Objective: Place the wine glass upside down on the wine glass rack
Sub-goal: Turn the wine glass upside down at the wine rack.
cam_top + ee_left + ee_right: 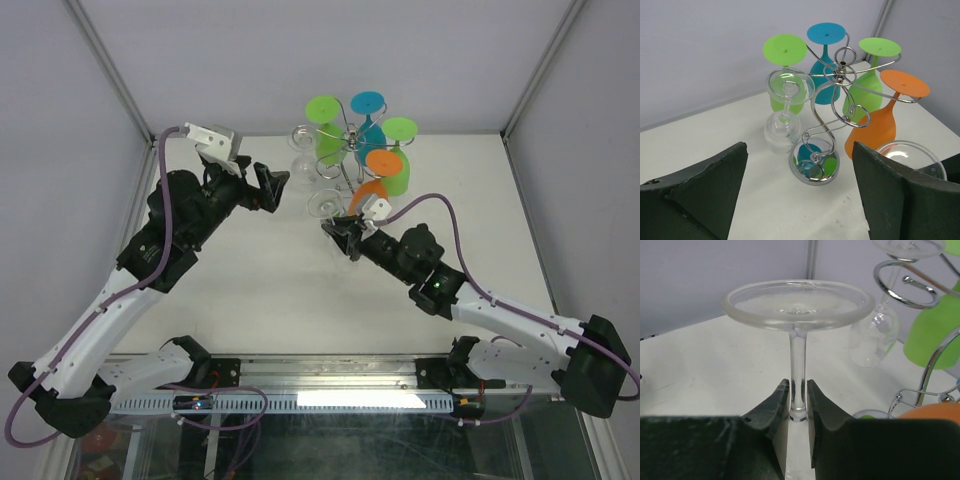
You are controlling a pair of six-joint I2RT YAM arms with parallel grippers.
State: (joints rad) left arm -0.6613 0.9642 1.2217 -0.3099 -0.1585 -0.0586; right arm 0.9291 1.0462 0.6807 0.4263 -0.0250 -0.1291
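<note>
The right gripper (798, 390) is clamped on the stem of the clear wine glass (799, 304), which is foot up and just beside the wine glass rack (352, 140) on its near side. The left gripper (270, 185) hangs left of the rack, jaws wide apart and empty.

Between the right gripper (798, 392) fingers (771, 412), wine glass (796, 355): clear, smooth, glossy. These fingers: matt, dark, faintly grainy plastic. Ahead of the left gripper (800, 150), wine glass rack (814, 167): polished chrome wire, mirror-bright base. 4 coloured glasses (875, 125): smooth, slight sheen. Beneath, table (715, 130): matt white.
</note>
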